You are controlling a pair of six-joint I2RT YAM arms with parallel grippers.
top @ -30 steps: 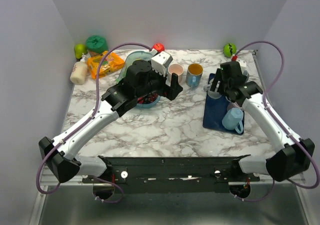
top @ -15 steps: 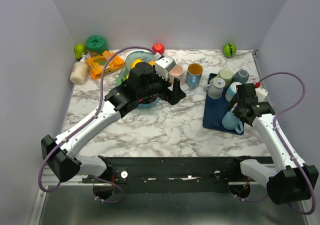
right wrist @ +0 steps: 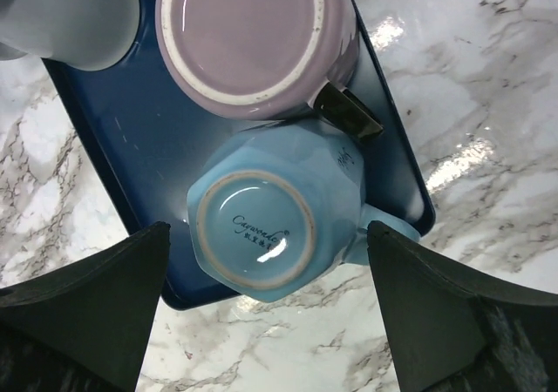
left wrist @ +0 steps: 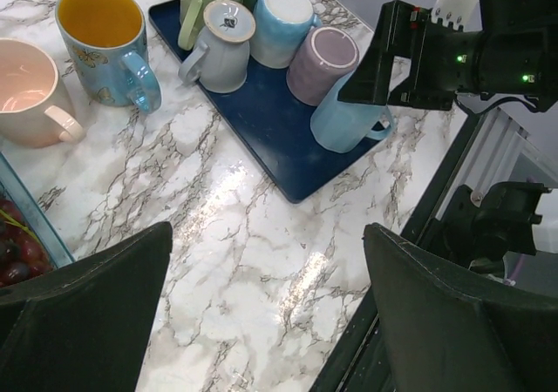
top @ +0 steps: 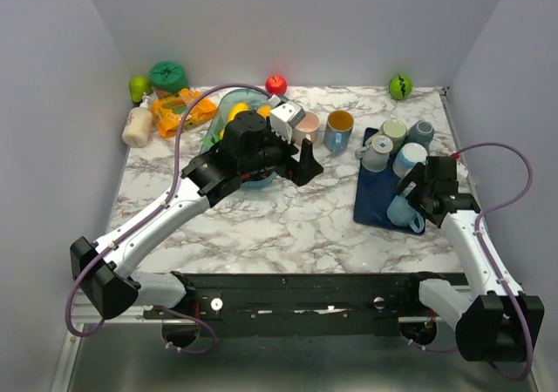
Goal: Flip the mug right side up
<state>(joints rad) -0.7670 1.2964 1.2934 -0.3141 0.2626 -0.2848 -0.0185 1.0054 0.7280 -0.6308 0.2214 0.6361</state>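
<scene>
At the far left of the marble table (top: 288,222) lay a cream plastic bottle (top: 137,126), beside an orange crinkled packet (top: 180,110). The left gripper (top: 305,161) hung over the middle of the table, near a clear tub of fruit (top: 222,113) — its fingers were spread wide with nothing between them. Just beyond it stood a pale pink mug (top: 307,124) and a blue mug with a yellow inside (top: 338,129), both upright on the marble. Further right sat a dark navy rectangular tray (top: 370,205) carrying a cluster of mugs. The task's mug, a light-blue faceted ceramic mug (right wrist: 261,235), was at the tray's near right corner. It was upside down, its ringed base with a small printed mark facing up and its handle turned toward the tray's outer edge. A lilac mug (right wrist: 248,39), likewise inverted, stood just beside it. The right gripper (top: 418,190) hovered above the light-blue mug — fingers wide apart, one to each side in the wrist view, gripping nothing.
</scene>
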